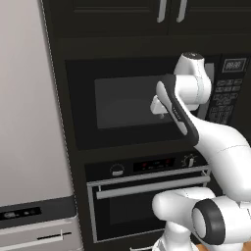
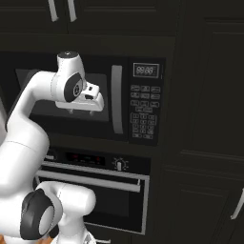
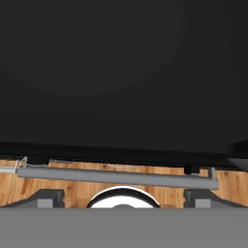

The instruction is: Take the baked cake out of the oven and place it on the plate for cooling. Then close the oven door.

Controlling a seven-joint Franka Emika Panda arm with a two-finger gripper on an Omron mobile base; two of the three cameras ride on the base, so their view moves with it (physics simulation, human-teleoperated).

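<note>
Pincer point(image 3: 123, 196) state, how does it stand? asks the first observer.

Released, says the second. In the hand view its two dark fingertips point(image 3: 46, 197) sit far apart near the bottom of the frame, with nothing held between them.

And where is it in the base views?

In the left base view the pincer point(image 1: 161, 115) hangs right of centre, in front of the microwave point(image 1: 127, 103) window. In the right base view the pincer point(image 2: 81, 111) is left of centre, over the same microwave point(image 2: 119, 100), whose keypad point(image 2: 144, 112) lies just to the right of it.

Where is the oven?

The oven point(image 1: 147, 164) is directly below the microwave, in the lower middle of the left base view. In the right base view, the oven point(image 2: 95, 159) is at the lower left. Its red display and knobs run along the control strip.

And the oven door?

The oven door point(image 1: 122, 211) is shut, upright against the oven. Its silver bar handle point(image 1: 152, 187) runs across the top of it. The hand view looks down past a dark front onto that handle point(image 3: 116, 178), with wooden floor point(image 3: 72, 193) beneath.
</note>
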